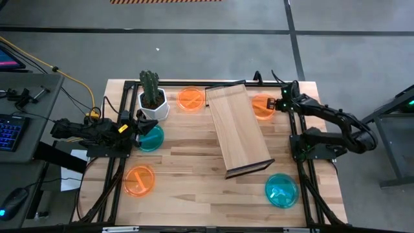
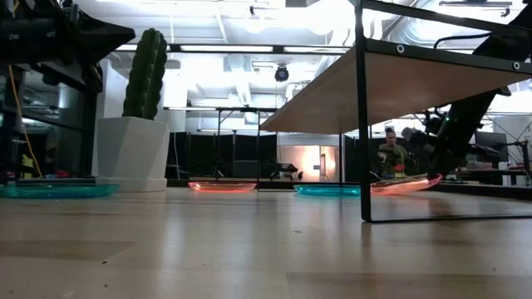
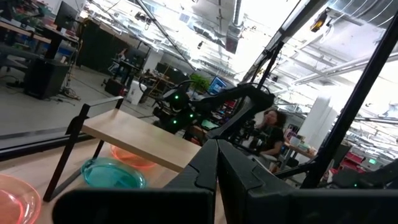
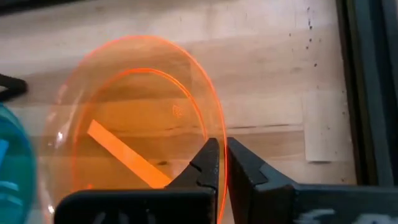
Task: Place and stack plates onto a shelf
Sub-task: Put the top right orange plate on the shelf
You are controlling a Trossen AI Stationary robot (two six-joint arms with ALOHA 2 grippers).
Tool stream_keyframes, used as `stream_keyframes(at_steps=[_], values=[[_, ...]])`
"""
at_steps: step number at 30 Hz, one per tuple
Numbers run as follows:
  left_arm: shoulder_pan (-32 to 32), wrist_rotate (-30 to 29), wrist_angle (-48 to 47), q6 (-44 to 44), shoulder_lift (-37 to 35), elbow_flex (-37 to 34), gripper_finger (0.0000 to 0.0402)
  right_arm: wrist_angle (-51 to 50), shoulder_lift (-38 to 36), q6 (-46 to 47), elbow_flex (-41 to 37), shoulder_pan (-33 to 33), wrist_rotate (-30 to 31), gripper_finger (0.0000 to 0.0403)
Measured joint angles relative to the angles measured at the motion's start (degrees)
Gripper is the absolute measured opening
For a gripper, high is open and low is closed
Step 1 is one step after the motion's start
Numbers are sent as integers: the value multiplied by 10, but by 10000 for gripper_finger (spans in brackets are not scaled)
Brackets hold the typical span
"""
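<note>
2 arms, black, jointed, matte; right arm [image 1: 330, 120] bears green indicator light beside the shelf [image 1: 236, 129]; left arm [image 1: 90, 131] carries yellow markings; fingers [image 4: 208, 165] dark, angular.

A green cactus [image 1: 149, 83] is seen standing upright in a white hexagonal pot [image 1: 154, 105] near the far left part of the butcher-block surface [image 1: 194, 175]. In the low view the cactus [image 2: 146, 74] is shown rising well above its pot [image 2: 130, 154]. To the left of the surface, a keyboard [image 1: 10, 132] and a mouse [image 1: 11, 202] are laid on a grey desk [image 1: 35, 87], and a yellow cable [image 1: 71, 79] is run over the floor past its far edge. The grey floor [image 1: 194, 52] is crossed by dark lines. A seated person [image 2: 389, 154] is seen far off in the room behind.
</note>
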Motion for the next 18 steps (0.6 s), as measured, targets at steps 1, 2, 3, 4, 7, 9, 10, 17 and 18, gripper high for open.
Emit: stream_keyframes(at_steps=[1,2,3,4,7,9,10,17,18], values=[[0,2,0,0,0,0,0,0,-8,0,0,0,0,0],[0,3,0,0,0,0,0,0,-14,0,0,0,1,0],[0,3,0,0,0,0,0,0,-22,1,0,0,2,1],[0,3,0,0,0,0,0,0,-29,2,1,0,3,1],[0,3,0,0,0,0,0,0,-55,6,1,-8,4,1],[0,3,0,0,0,0,0,-3,-73,10,1,-13,4,1],[0,3,0,0,0,0,0,-5,-82,10,1,-16,4,1],[0,4,0,0,0,0,0,-27,-141,11,2,-30,-3,0],[0,4,0,0,0,0,0,-39,-143,11,2,-31,-3,0]])
